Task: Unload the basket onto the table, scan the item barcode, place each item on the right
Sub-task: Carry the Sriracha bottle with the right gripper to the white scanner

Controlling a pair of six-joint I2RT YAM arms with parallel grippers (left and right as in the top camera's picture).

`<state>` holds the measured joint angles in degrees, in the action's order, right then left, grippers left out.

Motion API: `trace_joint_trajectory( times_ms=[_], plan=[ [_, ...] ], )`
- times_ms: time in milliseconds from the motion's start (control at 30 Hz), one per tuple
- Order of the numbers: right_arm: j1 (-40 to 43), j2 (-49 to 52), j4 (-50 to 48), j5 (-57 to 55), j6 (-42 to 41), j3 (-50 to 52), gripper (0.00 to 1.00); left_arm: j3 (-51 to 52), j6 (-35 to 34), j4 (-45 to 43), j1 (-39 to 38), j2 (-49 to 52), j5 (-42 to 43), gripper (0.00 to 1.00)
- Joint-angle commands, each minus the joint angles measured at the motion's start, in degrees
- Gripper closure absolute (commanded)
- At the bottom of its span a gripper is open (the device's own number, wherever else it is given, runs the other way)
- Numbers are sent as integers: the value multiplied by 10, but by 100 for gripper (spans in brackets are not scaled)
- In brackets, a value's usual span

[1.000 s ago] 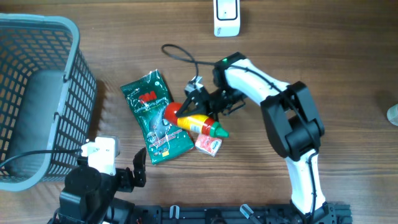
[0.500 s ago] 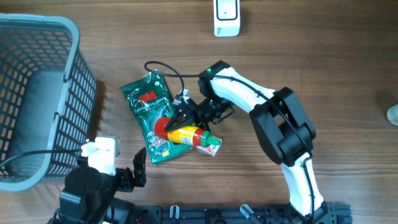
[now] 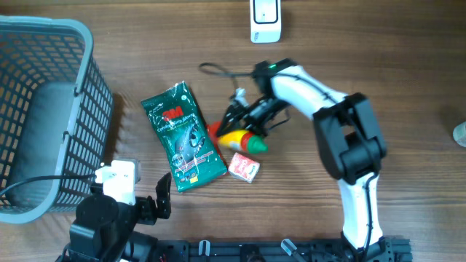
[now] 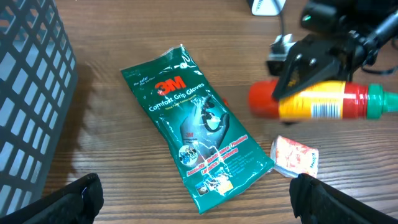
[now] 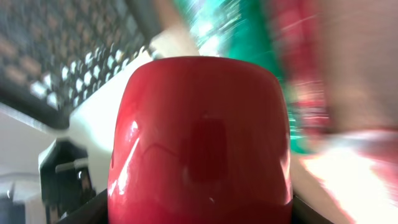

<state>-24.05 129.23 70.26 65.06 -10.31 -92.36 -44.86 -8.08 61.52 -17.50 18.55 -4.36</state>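
Right arm stretches in from 5 o'clock, its end effector (image 3: 234, 124) pinching a bottle (image 3: 244, 140) over the wooden surface (image 3: 408, 65). Left end effector (image 4: 196, 180), at 7 o'clock, stands spread.

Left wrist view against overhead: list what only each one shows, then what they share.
Left wrist only: readable lettering on the green glove packet and label print on the bottle. Overhead only: the whole right arm and the inside of the basket. Both: the glove packet, the small red-and-white sachet, and the bottle held in the right gripper.
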Motion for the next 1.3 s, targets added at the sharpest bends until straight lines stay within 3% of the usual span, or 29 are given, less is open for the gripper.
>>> trace_joint_trajectory(
  times_ms=[0, 167, 267, 367, 533, 767, 967, 1267],
  plan=[
    [77, -52, 8, -61, -19, -6, 55, -5, -3, -1, 3, 0, 5, 0],
    [168, -160, 3, -180, -59, -6, 56, -5, -3, -1, 3, 0, 5, 0],
    [174, -232, -40, -376, -166, -6, 55, -5, -3, -1, 2, 0, 5, 0],
    [168, -270, -90, -495, -217, -6, 52, -5, -3, -1, 3, 0, 5, 0],
    [158, -264, -177, -579, -283, -6, 53, -5, -3, -1, 3, 0, 5, 0],
    [138, -216, -325, -579, -306, -6, 52, -5, -3, -1, 3, 0, 5, 0],
    [117, -100, -498, -579, -355, -35, 53, -5, -3, -1, 3, 0, 5, 0],
    [87, 90, -561, -668, -379, -252, 53, -5, -3, -1, 3, 0, 5, 0]
  ],
)
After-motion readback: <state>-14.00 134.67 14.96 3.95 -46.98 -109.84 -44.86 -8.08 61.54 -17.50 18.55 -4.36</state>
